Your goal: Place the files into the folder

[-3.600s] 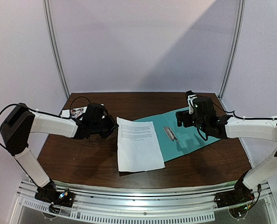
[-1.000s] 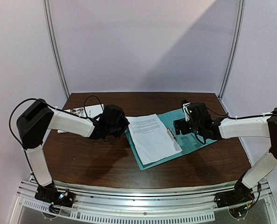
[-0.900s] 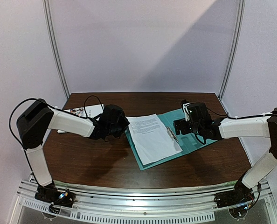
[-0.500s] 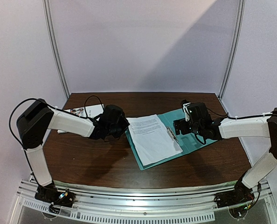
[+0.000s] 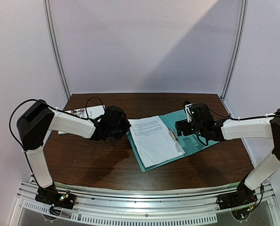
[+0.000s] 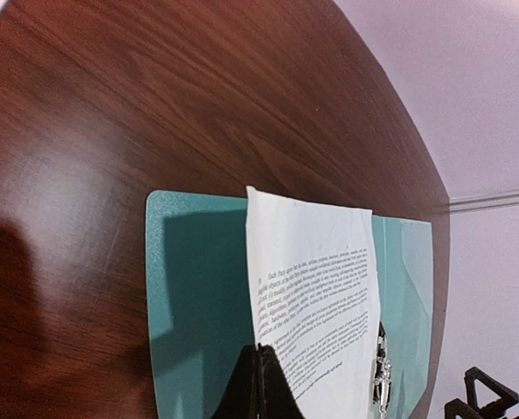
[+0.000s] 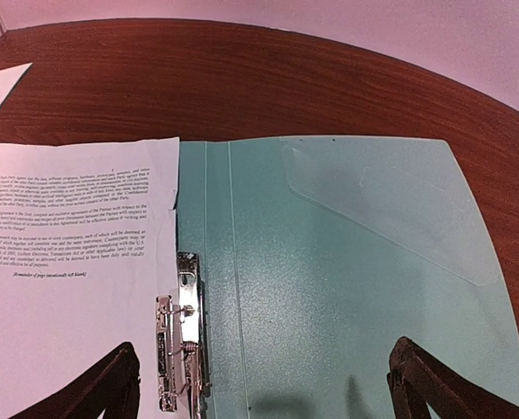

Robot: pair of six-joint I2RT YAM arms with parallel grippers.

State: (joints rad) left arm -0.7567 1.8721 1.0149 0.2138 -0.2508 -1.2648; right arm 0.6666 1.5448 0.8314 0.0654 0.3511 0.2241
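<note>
Text sheet (image 5: 154,139) lies on the left half of the open folder (image 5: 199,141), directly ahead of the left claw (image 6: 258,384). Its long axis runs alongside the spine, and its right edge is just beside the clip (image 7: 179,349), not under it as far as I can tell. The left claw is closed, and in the wrist view it looks pinched on the sheet's near edge, with that edge slightly lifted off the folder. The right claw (image 7: 273,393) is spread wide and holds nothing, hanging over the bare right half of the folder, clip just to its left. Picture sheet (image 5: 83,113) sits flat on the worktop (image 5: 83,160), behind and to the left of the left claw, outside the folder and partly hidden by that arm. It is well apart from the right claw, so the left arm is much nearer. Judgement: one file is about placed and one is left. The next move likely needs the left claw to let go and swing back-left for the picture sheet. Risk: a flat sheet is hard to pinch off the worktop.
</note>
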